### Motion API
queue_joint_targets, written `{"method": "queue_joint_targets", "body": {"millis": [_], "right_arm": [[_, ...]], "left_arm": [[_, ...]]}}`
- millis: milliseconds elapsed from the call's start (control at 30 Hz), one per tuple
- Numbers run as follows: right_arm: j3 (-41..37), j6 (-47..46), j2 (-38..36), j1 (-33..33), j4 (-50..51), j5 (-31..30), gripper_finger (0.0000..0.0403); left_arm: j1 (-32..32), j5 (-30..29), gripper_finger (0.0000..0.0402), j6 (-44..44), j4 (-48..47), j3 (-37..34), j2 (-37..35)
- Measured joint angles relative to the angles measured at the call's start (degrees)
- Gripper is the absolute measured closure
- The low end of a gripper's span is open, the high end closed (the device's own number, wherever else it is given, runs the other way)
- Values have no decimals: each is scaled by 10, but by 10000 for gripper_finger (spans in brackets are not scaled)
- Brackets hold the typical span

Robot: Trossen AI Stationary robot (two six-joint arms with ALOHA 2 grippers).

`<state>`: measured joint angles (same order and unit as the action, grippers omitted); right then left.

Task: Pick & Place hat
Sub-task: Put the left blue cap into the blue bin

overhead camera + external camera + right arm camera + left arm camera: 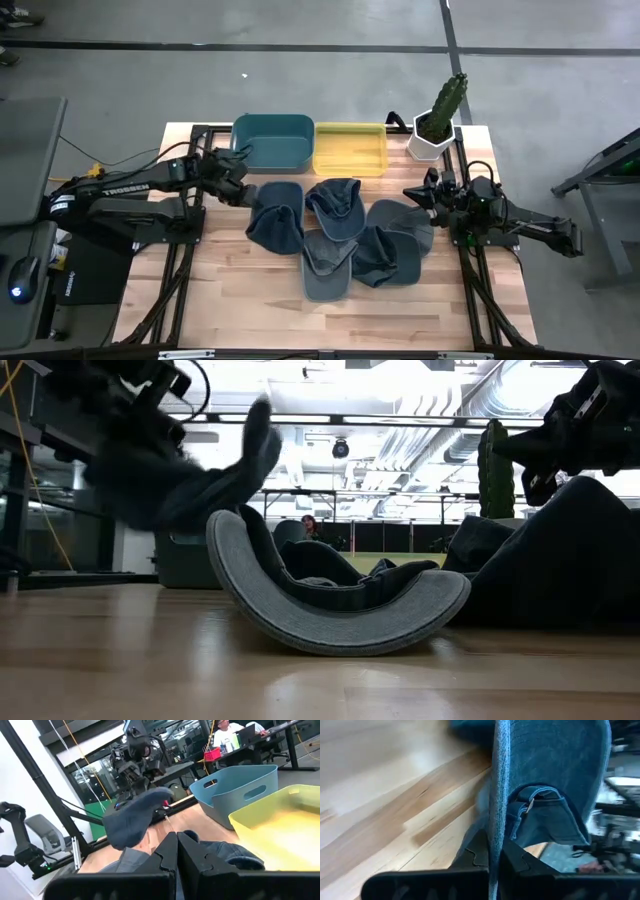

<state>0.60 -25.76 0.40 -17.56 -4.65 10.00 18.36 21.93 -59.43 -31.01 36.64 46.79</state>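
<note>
My left gripper (240,188) (490,862) is shut on a dark blue denim hat (275,215) (200,475) at the left end of the hat pile, just in front of the teal bin (272,140). Several more blue and grey hats (335,205) (328,265) (390,250) lie bunched together on the wooden table's middle. A grey cap (340,610) rests on its curved brim closest to the low camera. My right gripper (412,192) (176,845) waits shut at the pile's right end and holds nothing. My left gripper pinches a thin edge of the hat (495,820) between its two fingers (475,852). The fingers come from the table's left, slanting down. The hat stands out beyond the fingertips, its back strap opening (535,800) in sight, and is lifted off the table in the low view.
A yellow bin (350,148) stands beside the teal one along the far edge. A potted cactus (440,115) sits at the far right corner. Bare wood (250,300) lies near the front edge. People sit at desks in the room behind.
</note>
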Motion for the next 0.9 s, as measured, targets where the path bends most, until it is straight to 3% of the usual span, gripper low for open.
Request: {"method": "queue_joint_targets", "body": {"millis": [133,333,633,733,900], "right_arm": [[1,-4,0,0,-30,-5,402],[46,22,37,0,-35,-41,402],[169,108,211,0,-56,-91,399],[212,140,290,0,-83,-96,377],[275,157,406,0,-107,-96,304]], "left_arm": [[0,-22,401,-19,85,0,-15],[0,-108,401,-35,207,0,-21],[0,-238,401,-44,383,0,2],[0,-264,401,-44,420,0,17],[0,-284,401,-42,469,0,37]]}}
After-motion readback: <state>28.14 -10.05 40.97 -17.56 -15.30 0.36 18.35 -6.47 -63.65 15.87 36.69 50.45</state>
